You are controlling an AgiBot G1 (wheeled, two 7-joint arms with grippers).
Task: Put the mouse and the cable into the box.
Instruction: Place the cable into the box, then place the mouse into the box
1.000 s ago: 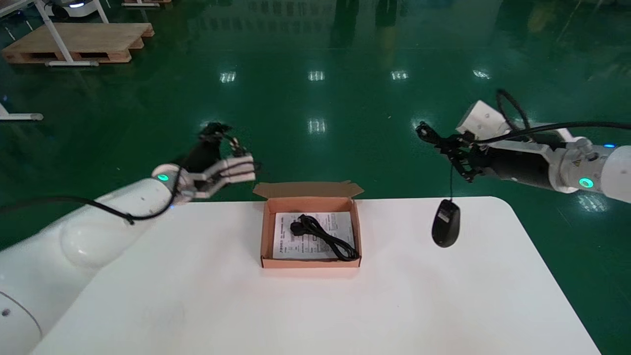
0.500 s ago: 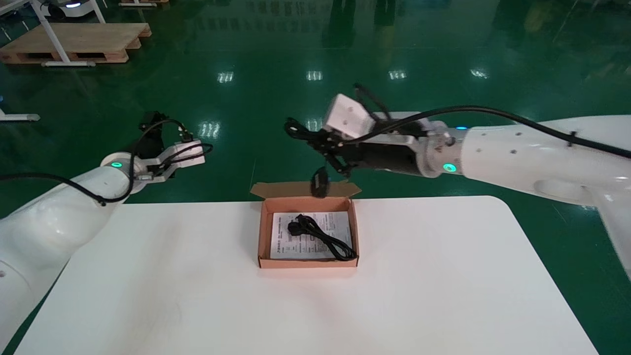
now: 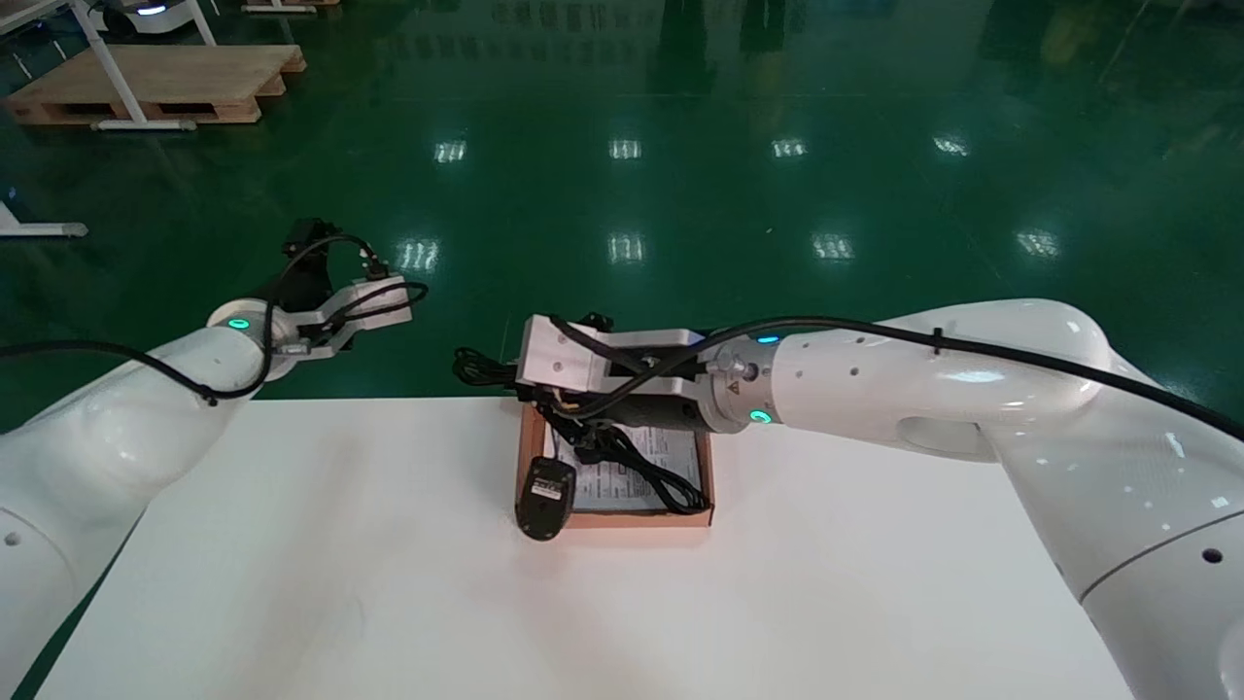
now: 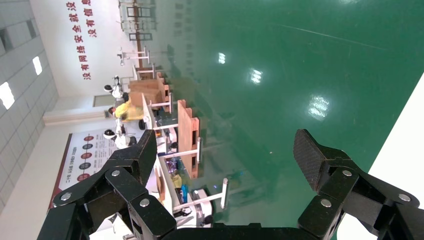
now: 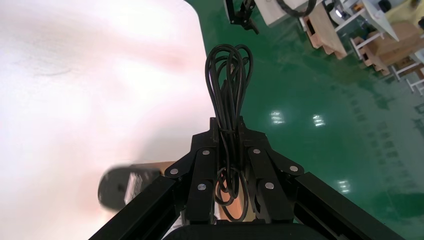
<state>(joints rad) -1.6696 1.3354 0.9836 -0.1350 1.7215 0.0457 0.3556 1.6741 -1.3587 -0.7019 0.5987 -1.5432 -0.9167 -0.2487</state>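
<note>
Black mouse (image 3: 544,498) at box (image 3: 641,520) corner, cord-end toward right gripper (image 5: 228,131); fingers (image 5: 205,155) clamp cord coil (image 5: 229,75); left gripper (image 4: 225,150) spread, off-table.

Matt cardboard box (image 3: 641,519), black plastic mouse (image 3: 545,496), smooth white table (image 3: 389,583)

Red wall slogan (image 4: 81,47) reads, in part, "没有网络安全".

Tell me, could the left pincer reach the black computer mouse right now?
Probably: only bare white table lies between the open left pincer and the black computer mouse, though the right pincer clamps its coiled cord.
</note>
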